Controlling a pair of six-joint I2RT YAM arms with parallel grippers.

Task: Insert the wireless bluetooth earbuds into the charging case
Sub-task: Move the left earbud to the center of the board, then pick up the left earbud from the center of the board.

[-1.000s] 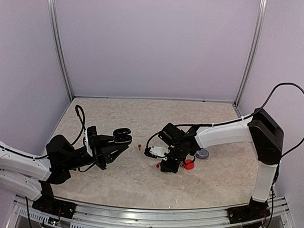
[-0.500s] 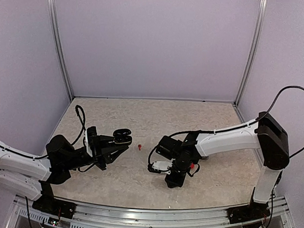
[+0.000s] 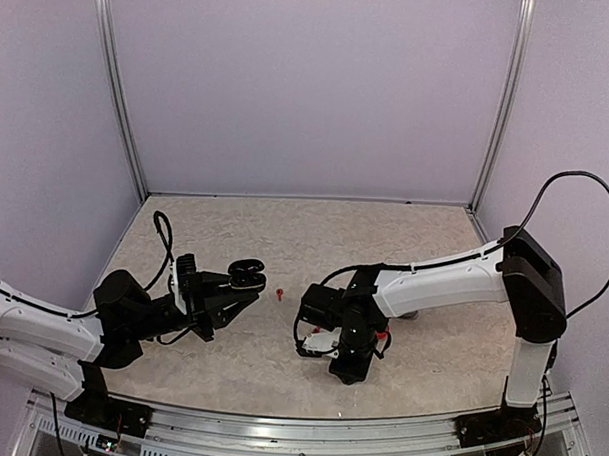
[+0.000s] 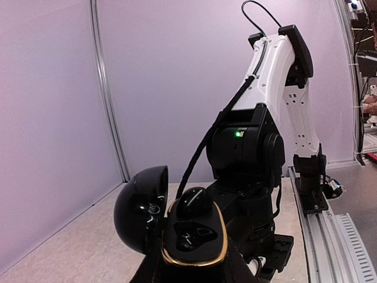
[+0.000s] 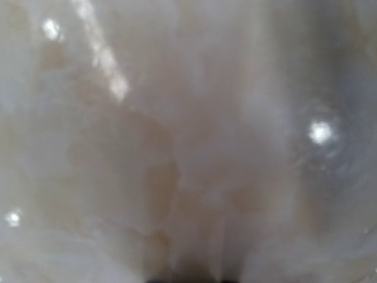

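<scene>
My left gripper (image 3: 232, 292) is shut on the base of an open black charging case (image 3: 246, 276) and holds it above the table. In the left wrist view the case (image 4: 194, 244) has a gold rim, its lid swung open to the left. One black earbud (image 4: 194, 202) sits in its upper socket and the lower socket (image 4: 197, 234) is empty. A red earbud (image 3: 280, 290) lies on the table just right of the case. My right gripper (image 3: 343, 366) points straight down at the table near the front. Its wrist view shows only blurred tabletop, so its jaws cannot be read.
A red piece (image 3: 383, 335) shows partly behind the right wrist. The right arm (image 4: 247, 159) fills the middle of the left wrist view. The enclosure's walls and metal posts (image 3: 123, 112) border the table.
My right gripper has moved from beside the red piece toward the near edge and slightly right, down close to the table. My left gripper has held still with the case.
</scene>
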